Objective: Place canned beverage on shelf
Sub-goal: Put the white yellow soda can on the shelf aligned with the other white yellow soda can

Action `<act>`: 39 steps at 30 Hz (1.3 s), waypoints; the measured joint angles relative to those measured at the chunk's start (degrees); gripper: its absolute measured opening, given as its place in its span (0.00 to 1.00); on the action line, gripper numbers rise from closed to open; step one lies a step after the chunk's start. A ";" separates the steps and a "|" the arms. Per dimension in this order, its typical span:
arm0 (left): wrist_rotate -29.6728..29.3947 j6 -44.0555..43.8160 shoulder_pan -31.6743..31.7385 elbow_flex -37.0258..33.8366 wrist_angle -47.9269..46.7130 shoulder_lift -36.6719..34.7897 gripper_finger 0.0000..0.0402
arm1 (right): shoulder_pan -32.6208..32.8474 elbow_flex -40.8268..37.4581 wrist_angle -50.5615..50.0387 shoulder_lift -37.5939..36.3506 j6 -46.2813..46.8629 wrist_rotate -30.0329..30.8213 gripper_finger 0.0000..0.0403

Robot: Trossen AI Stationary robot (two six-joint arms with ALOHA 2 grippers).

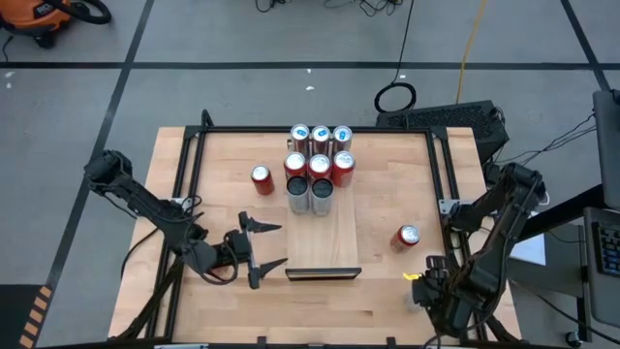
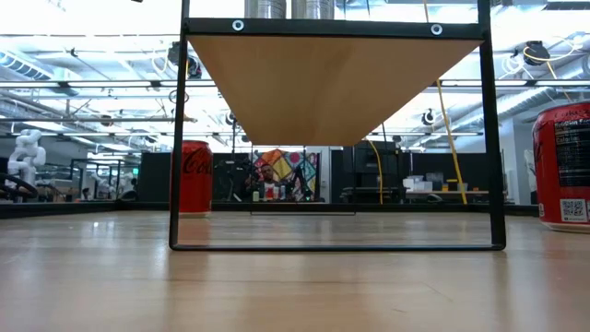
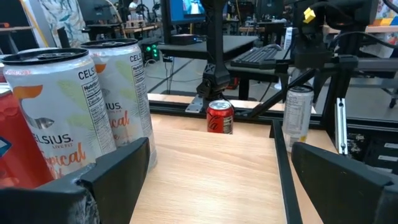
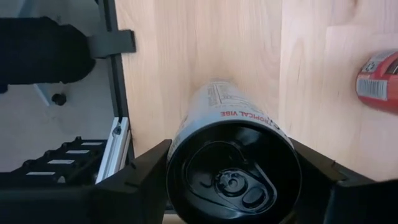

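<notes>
floor: black cable loop (image 1: pixel 395 97) | orange machine (image 1: pixel 44 16), perhaps a vacuum

Eight cans (image 1: pixel 318 161) clustered on the shelf's (image 1: pixel 324 237) far half, one can (image 1: pixel 262 178) left of shelf on counter (image 1: pixel 387 184), another can (image 1: pixel 407 237) right, slim can (image 4: pixel 233 155) between my right end effector's (image 4: pixel 231 171) fingers, my left end effector (image 1: pixel 263 245) left of shelf's near end.

Robotics lab, grey floor (image 1: pixel 242 39), cables, keyboard (image 1: pixel 441 116), monitors behind the table (image 1: pixel 387 194)
</notes>
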 joint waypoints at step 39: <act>14.08 4.62 -1.14 0.02 18.33 8.12 0.98 | -16.27 0.02 42.32 -6.16 -43.05 12.22 0.56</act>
